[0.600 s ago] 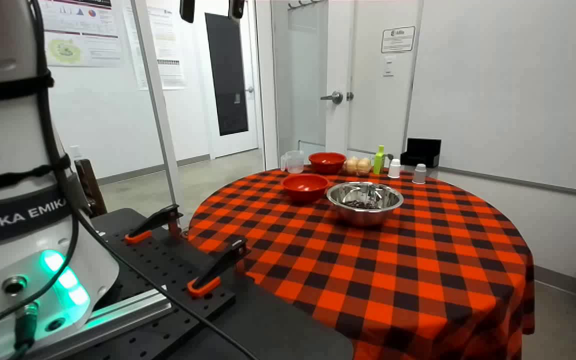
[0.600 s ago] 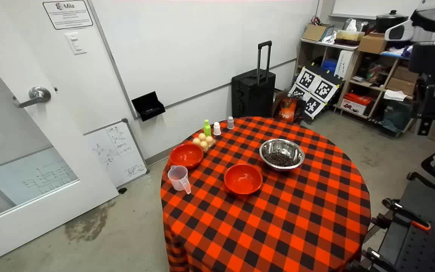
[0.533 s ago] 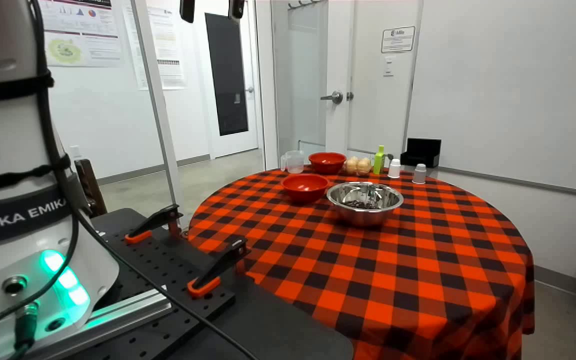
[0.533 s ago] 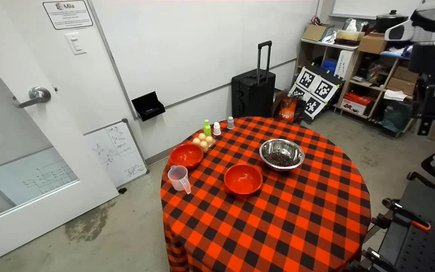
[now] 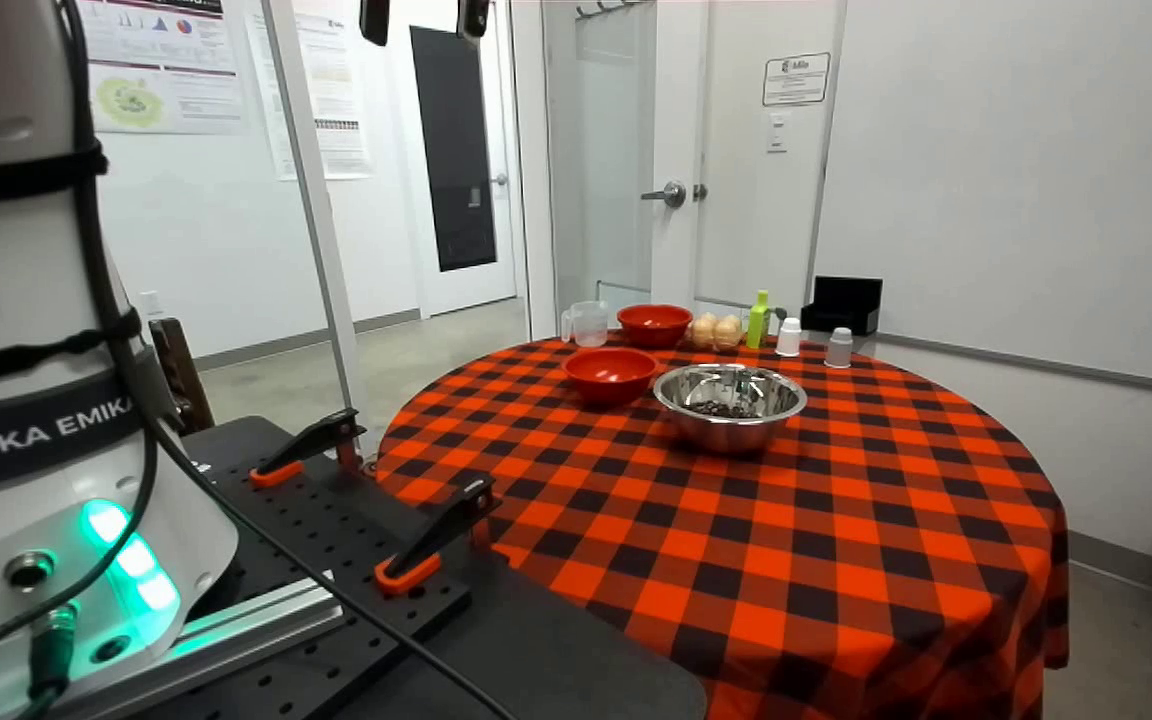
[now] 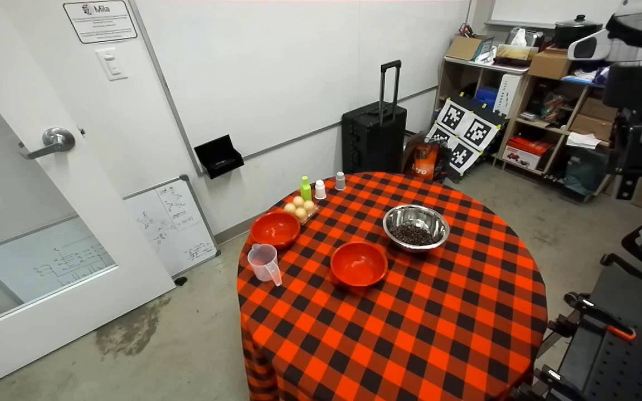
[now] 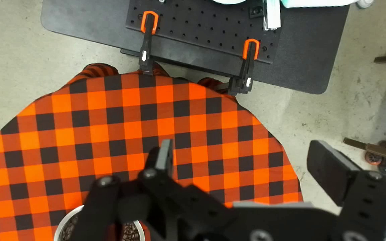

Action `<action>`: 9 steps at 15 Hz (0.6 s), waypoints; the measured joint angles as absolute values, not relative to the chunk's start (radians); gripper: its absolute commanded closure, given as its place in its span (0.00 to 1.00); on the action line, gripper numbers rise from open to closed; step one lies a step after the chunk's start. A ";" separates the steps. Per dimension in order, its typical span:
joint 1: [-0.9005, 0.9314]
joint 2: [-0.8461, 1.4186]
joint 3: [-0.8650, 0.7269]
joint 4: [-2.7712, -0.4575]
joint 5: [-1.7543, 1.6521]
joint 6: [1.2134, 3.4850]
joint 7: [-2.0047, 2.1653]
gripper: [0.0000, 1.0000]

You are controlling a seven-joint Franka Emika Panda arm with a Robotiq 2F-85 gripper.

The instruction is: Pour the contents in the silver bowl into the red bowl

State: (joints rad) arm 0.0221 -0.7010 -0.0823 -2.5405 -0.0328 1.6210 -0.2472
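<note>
The silver bowl (image 5: 731, 432) stands upright on the checkered table in both exterior views, with dark bean-like contents (image 6: 412, 236) inside. In the wrist view its rim (image 7: 59, 231) shows at the bottom left, partly hidden by my gripper. A red bowl (image 5: 609, 380) stands close beside it and looks empty inside in an exterior view (image 6: 359, 264). A second red bowl (image 6: 275, 229) stands farther off. My gripper (image 7: 241, 144) is wide open with nothing between its fingers. It hangs high above the table; its fingertips show at the top of an exterior view (image 5: 424, 20).
A clear measuring cup (image 6: 265, 263), several eggs (image 6: 300, 209), a green bottle (image 6: 306, 189), a white cup (image 6: 320, 189) and a grey cup (image 6: 340, 181) stand along the table's edge. Black-and-orange clamps (image 7: 147, 40) rise from the robot's base plate beside the table (image 7: 183, 134).
</note>
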 measured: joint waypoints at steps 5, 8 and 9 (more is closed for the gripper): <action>0.012 -0.642 -0.100 -2.531 -0.055 1.753 -0.252 0.00; -0.016 -0.528 -0.151 -2.516 -0.038 1.977 -0.244 0.00; -0.026 -0.479 -0.172 -2.505 -0.029 2.049 -0.245 0.00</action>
